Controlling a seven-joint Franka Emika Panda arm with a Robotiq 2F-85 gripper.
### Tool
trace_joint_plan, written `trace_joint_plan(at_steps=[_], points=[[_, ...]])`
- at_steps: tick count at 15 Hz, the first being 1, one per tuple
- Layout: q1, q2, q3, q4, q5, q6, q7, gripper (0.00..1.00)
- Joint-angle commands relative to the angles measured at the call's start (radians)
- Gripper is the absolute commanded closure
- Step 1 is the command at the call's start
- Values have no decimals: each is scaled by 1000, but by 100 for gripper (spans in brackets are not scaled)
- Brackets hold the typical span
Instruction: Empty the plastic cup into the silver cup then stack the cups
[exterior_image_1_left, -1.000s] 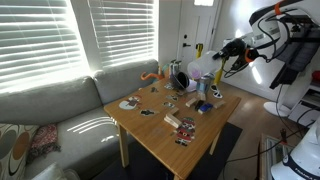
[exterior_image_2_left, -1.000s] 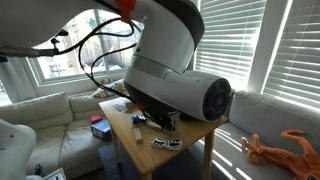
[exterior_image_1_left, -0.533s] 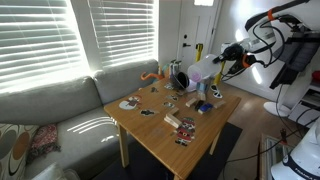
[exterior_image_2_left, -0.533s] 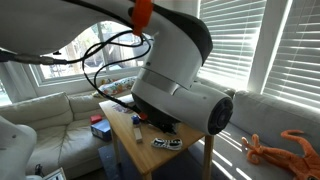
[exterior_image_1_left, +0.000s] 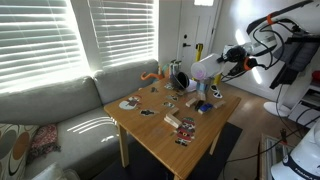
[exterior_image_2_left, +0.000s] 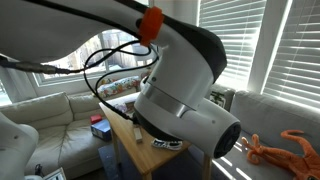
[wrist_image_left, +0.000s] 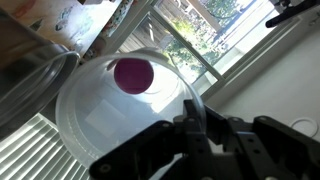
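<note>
Plastic cup (exterior_image_1_left: 204, 68) tipped sideways, grasped by gripper (exterior_image_1_left: 215, 65), over table (exterior_image_1_left: 150, 140) near edge; silver cup (wrist_image_left: 30, 72) just beside rim.

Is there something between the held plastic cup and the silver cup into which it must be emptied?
Nothing visible does. In the wrist view the tilted plastic cup is close beside the silver cup, and no object shows between them.

The plastic cup (wrist_image_left: 105, 125) is translucent milky white, and a round magenta patch (wrist_image_left: 133, 74) shows through it. The silver cup (wrist_image_left: 25, 70) is shiny grey. The worktop (exterior_image_1_left: 155, 137) is pale honey-coloured wood. The blinds (exterior_image_1_left: 40, 40) are white and slatted.
</note>
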Motion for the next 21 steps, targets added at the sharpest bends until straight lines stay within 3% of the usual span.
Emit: trace_joint_plan(at_steps=[1, 14, 17, 21], points=[[-20, 45, -6, 22, 46, -65, -57, 98], [-8, 95, 33, 71, 74, -110, -140, 98], [-9, 80, 37, 82, 67, -115, -138, 98], [0, -30, 50, 94, 17, -32, -55, 98]])
